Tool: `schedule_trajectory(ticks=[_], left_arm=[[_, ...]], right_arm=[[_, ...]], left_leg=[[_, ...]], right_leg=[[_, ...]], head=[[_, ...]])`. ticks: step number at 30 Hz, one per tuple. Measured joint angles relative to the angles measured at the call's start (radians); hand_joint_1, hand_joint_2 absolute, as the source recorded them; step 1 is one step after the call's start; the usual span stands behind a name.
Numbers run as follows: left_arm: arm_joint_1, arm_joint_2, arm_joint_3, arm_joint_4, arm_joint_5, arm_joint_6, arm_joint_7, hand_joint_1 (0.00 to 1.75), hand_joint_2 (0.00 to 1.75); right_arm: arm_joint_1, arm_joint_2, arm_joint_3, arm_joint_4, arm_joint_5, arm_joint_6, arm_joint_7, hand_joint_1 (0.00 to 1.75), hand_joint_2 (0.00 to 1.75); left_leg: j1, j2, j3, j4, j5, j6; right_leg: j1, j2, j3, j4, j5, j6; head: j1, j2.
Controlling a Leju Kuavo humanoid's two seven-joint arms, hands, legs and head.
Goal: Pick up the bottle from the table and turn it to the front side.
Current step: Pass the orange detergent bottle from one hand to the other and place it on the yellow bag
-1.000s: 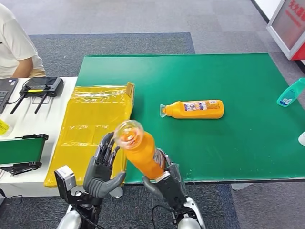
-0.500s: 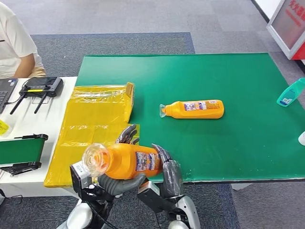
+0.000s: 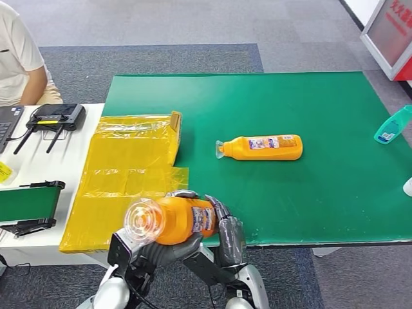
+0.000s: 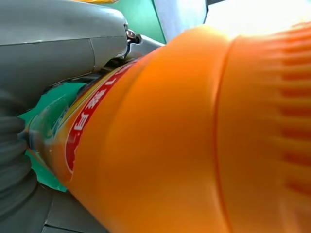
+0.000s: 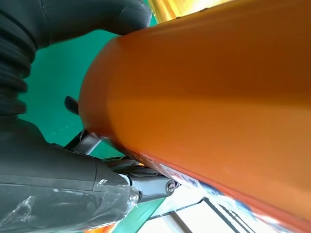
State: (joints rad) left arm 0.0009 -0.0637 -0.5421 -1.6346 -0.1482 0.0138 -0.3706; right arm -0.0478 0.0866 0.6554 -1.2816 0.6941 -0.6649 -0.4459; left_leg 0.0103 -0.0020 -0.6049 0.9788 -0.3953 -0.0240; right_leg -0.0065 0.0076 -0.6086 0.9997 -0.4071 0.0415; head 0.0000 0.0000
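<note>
So rn both hands are on the orange bottle (image 3: 181, 220), held up off the table just past the front edge of the green mat (image 3: 311, 109), near its front-left corner. Bottle's lying roughly sideways, clear cap (image 3: 143, 221) pointing toward the robot's left & a bit at the camera, label (image 3: 203, 219) facing up-ish.

Left hand (image 3: 163, 251) is under the cap end w/ the grey thumb wrapped along the underside, fingers curled over the top of the bottle's shoulder, so it's clamped on the bottle. Left wrist cam shows the orange body (image 4: 176, 145) right against the grey thumb, red label lettering visible.

Right hand (image 3: 228, 232) is at the base end, dark fingers closed around it, also gripping. Right wrist cam shows the bottle bottom (image 5: 205, 92) a bit off the palm w/ the thumb against its edge.

Rest of the scene: a 2nd orange bottle (image 3: 262, 147) lies flat mid-mat, cap pointing left. Teal bottle (image 3: 393, 125) at the mat's right edge. Yellow plastic bag (image 3: 126, 174) spread across the mat's left edge & onto the white table (image 3: 29, 164). On that table there's a black controller w/ antennas (image 3: 53, 118), and a small green-topped tray thing (image 3: 29, 201) near its front edge. A person in a white shirt (image 3: 19, 58) sits at the far left.
</note>
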Motion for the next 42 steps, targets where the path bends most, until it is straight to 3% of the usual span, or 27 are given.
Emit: schedule_trajectory(ticks=[2, 6, 9, 11, 16, 18, 21, 23, 26, 29, 32, 34, 39, 42], left_arm=[[0.000, 0.000, 0.000, 0.000, -0.005, 0.011, -0.004, 1.75, 1.75], [0.004, -0.002, -0.002, -0.004, -0.142, 0.123, 0.001, 1.75, 1.75], [0.011, -0.001, 0.001, -0.009, -0.247, 0.212, 0.022, 1.75, 1.75], [0.022, 0.004, 0.015, -0.011, -0.299, 0.280, 0.029, 1.75, 1.75], [0.069, 0.010, 0.090, -0.038, -0.497, 0.495, 0.070, 1.75, 1.75], [0.093, 0.010, 0.138, -0.051, -0.694, 0.585, 0.125, 1.75, 1.75], [0.120, -0.004, 0.233, -0.075, -1.134, 0.668, 0.240, 1.75, 1.75], [0.124, -0.008, 0.290, -0.082, -1.322, 0.679, 0.317, 1.75, 1.75], [0.107, 0.023, 0.361, -0.075, -1.407, 0.678, 0.405, 1.75, 1.75], [0.038, 0.114, 0.411, -0.008, -1.417, 0.652, 0.552, 1.75, 1.75], [-0.046, 0.218, 0.410, 0.083, -1.420, 0.621, 0.687, 1.75, 1.75], [-0.081, 0.262, 0.406, 0.125, -1.422, 0.617, 0.703, 1.75, 1.75], [-0.140, 0.320, 0.385, 0.205, -1.422, 0.578, 0.712, 1.75, 1.75], [-0.223, 0.340, 0.380, 0.313, -1.397, 0.510, 0.616, 1.75, 1.75]], right_arm=[[0.000, 0.000, 0.000, 0.001, -0.003, 0.000, 0.000, 1.71, 1.75], [0.001, -0.002, 0.000, 0.003, -0.013, 0.000, 0.002, 0.00, 1.75], [0.009, -0.004, -0.002, 0.001, -0.071, 0.023, 0.004, 0.00, 1.75], [0.022, -0.006, -0.007, -0.012, -0.179, 0.070, -0.029, 0.00, 1.75], [0.077, -0.025, -0.033, -0.123, -0.353, 0.158, -0.083, 0.00, 1.75], [0.103, -0.033, -0.046, -0.179, -0.370, 0.177, -0.075, 0.00, 1.75], [0.142, -0.043, -0.066, -0.256, -0.380, 0.190, -0.063, 0.00, 1.75], [0.162, -0.048, -0.075, -0.297, -0.385, 0.200, -0.060, 0.00, 1.75], [0.185, -0.054, -0.085, -0.342, -0.394, 0.219, -0.067, 0.00, 1.75], [0.195, -0.056, -0.091, -0.382, -0.387, 0.229, -0.071, 0.00, 1.75], [0.202, -0.057, -0.094, -0.418, -0.384, 0.236, -0.068, 0.00, 1.75], [0.206, -0.059, -0.096, -0.434, -0.384, 0.238, -0.066, 0.00, 1.75], [0.210, -0.063, -0.101, -0.460, -0.408, 0.259, -0.076, 0.00, 1.75], [0.209, -0.063, -0.119, -0.476, -0.441, 0.301, -0.096, 0.00, 1.75]], left_leg=[[0.000, 0.000, 0.000, 0.000, 0.000, 0.000], [0.000, 0.000, 0.000, 0.000, 0.000, 0.000], [0.000, 0.000, 0.000, 0.000, 0.000, 0.000], [0.000, 0.000, 0.000, 0.000, 0.000, 0.000], [0.000, 0.000, 0.000, 0.000, -0.001, -0.001], [0.000, 0.000, 0.000, 0.000, -0.001, -0.001], [0.000, 0.000, 0.000, 0.000, -0.002, 0.000], [0.000, 0.000, 0.000, 0.000, -0.002, -0.001], [0.000, 0.000, 0.000, 0.000, -0.002, -0.002], [0.001, 0.000, 0.000, 0.000, 0.000, -0.004], [0.002, 0.000, 0.000, 0.000, 0.002, -0.005], [0.003, 0.000, 0.000, 0.000, 0.002, -0.005], [0.002, 0.000, 0.000, 0.000, 0.002, -0.005], [0.002, 0.000, -0.001, 0.000, 0.003, -0.004]], right_leg=[[0.000, 0.000, 0.000, 0.000, 0.000, 0.000], [0.000, 0.000, 0.000, 0.000, 0.000, 0.000], [0.000, 0.000, 0.000, 0.000, 0.000, 0.000], [0.000, 0.000, 0.000, 0.000, 0.000, 0.000], [0.000, 0.000, 0.000, 0.000, -0.001, 0.000], [0.000, 0.000, 0.000, 0.000, -0.001, -0.001], [0.000, 0.000, 0.000, 0.000, -0.002, -0.001], [0.000, 0.000, 0.000, 0.000, -0.002, -0.001], [0.000, 0.000, -0.001, 0.000, -0.001, -0.001], [0.001, 0.000, -0.002, 0.001, 0.000, -0.003], [0.003, 0.000, -0.003, 0.002, 0.001, -0.005], [0.003, 0.000, -0.002, 0.003, 0.001, -0.005], [0.002, 0.001, -0.003, 0.002, 0.001, -0.005], [0.002, 0.000, -0.003, 0.002, 0.001, -0.004]], head=[[0.000, 0.000], [0.000, 0.000], [0.000, 0.000], [0.000, 0.000], [0.000, 0.000], [0.000, 0.000], [0.000, 0.000], [0.000, 0.000], [0.000, 0.000], [0.000, 0.000], [0.000, 0.000], [0.000, 0.000], [0.000, 0.000], [0.000, 0.000]])
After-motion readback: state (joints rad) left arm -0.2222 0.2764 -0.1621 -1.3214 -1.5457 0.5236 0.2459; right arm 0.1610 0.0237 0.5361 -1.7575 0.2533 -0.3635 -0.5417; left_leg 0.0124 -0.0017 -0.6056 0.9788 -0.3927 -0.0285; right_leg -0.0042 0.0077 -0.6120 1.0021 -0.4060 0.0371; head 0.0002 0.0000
